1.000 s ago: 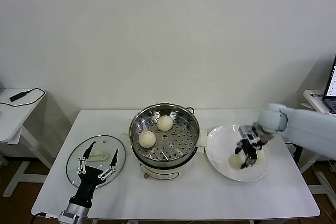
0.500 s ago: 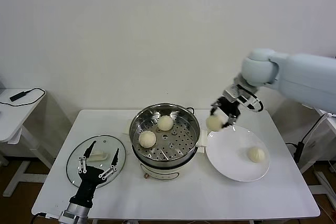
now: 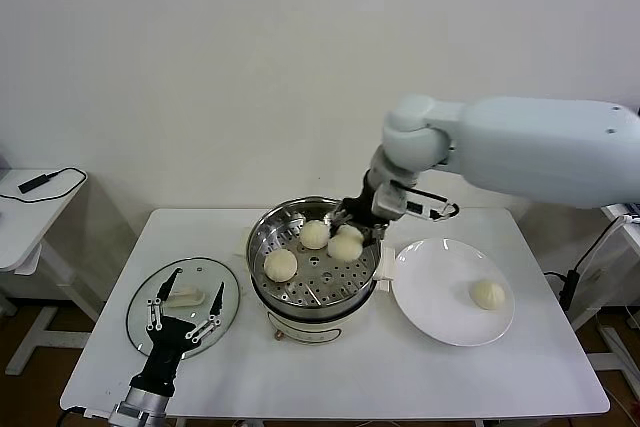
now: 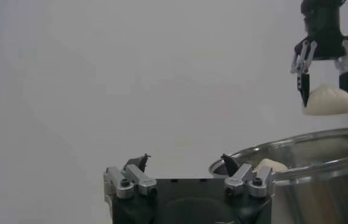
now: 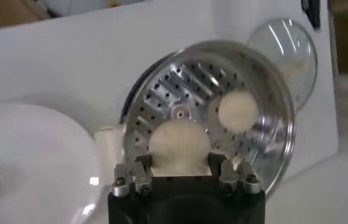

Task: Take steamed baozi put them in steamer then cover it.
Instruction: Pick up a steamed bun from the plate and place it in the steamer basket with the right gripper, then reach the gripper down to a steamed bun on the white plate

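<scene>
The steamer (image 3: 300, 292) stands mid-table with two baozi (image 3: 281, 265) (image 3: 315, 234) on its perforated tray (image 5: 183, 85). My right gripper (image 3: 352, 232) is shut on a third baozi (image 3: 345, 245) and holds it just above the tray's right side. The left wrist view shows the grip (image 4: 325, 91) on the baozi (image 4: 327, 102) above the steamer rim (image 4: 320, 164). In the right wrist view the gripper hides most of one bun, and another (image 5: 238, 111) shows beside it. A fourth baozi (image 3: 488, 294) lies on the white plate (image 3: 430, 297). The cover (image 3: 150, 292) lies flat on the table, left of the steamer. My left gripper (image 3: 185, 317) is open over the cover.
The white plate sits right of the steamer, close against it. A small side table (image 3: 20, 217) with a black cable (image 3: 40, 184) stands at far left. Another table edge (image 3: 625, 222) is at far right. The white wall is behind.
My right gripper picked a baozi off the plate, lifted it and carried it left over the steamer. One baozi stays on the plate. The left arm has not moved.
</scene>
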{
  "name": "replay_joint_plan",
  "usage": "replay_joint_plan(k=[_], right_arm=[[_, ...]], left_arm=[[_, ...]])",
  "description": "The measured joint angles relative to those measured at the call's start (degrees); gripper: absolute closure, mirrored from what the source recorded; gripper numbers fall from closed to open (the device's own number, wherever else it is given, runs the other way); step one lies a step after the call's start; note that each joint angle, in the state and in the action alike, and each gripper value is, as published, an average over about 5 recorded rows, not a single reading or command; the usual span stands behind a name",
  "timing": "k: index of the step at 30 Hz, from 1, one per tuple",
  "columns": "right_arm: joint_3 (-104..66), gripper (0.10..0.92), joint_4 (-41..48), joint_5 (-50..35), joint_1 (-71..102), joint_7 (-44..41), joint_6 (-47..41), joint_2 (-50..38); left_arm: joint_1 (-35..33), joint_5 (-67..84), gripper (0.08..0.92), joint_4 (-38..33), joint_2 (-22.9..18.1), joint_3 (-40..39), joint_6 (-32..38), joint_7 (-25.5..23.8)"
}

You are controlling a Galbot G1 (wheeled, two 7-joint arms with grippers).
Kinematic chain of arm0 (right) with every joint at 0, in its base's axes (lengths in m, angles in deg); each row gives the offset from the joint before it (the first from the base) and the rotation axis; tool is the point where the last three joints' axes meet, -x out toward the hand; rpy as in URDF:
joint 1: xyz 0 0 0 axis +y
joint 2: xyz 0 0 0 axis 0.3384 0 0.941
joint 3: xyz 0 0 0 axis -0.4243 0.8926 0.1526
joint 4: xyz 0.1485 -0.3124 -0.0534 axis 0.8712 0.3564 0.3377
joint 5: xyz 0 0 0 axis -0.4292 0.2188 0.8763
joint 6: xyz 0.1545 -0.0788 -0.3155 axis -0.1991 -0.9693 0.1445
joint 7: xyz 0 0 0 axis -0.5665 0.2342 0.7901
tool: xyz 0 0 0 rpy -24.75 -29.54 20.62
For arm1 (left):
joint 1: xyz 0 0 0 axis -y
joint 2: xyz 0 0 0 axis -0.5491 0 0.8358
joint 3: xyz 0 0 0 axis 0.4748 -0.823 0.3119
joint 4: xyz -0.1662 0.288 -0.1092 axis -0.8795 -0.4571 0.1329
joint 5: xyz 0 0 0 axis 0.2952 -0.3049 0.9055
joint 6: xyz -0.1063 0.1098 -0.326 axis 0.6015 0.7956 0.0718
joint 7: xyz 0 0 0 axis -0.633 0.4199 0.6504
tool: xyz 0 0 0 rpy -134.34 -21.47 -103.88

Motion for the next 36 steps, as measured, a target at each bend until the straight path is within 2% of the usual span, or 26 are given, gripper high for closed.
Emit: replay_joint_plan(k=[10,25,32,36], right_arm=[[-1.89,0.341,1.88,9.86,6.37,2.42,7.67,3.48],[-2.77,0.335,3.36,14.45,11.25,0.82,10.59,6.37],[-3.34,0.222,3.41,15.29,11.67,-0.12,10.32,6.4],[-4.28,0.204,3.3,15.41,11.31,-0.34,9.7,5.87]], left_arm=[[-0.33,0.0,0.177,-0.32,0.24,0.32,0.31,0.05],[-0.64,0.0,0.177,-0.66,0.23,0.86,0.84,0.08],[-0.51,0.0,0.177,-0.52,0.18,0.82,0.92,0.12],[-0.43,0.0,0.177,-0.42,0.17,0.81,0.95,0.16]])
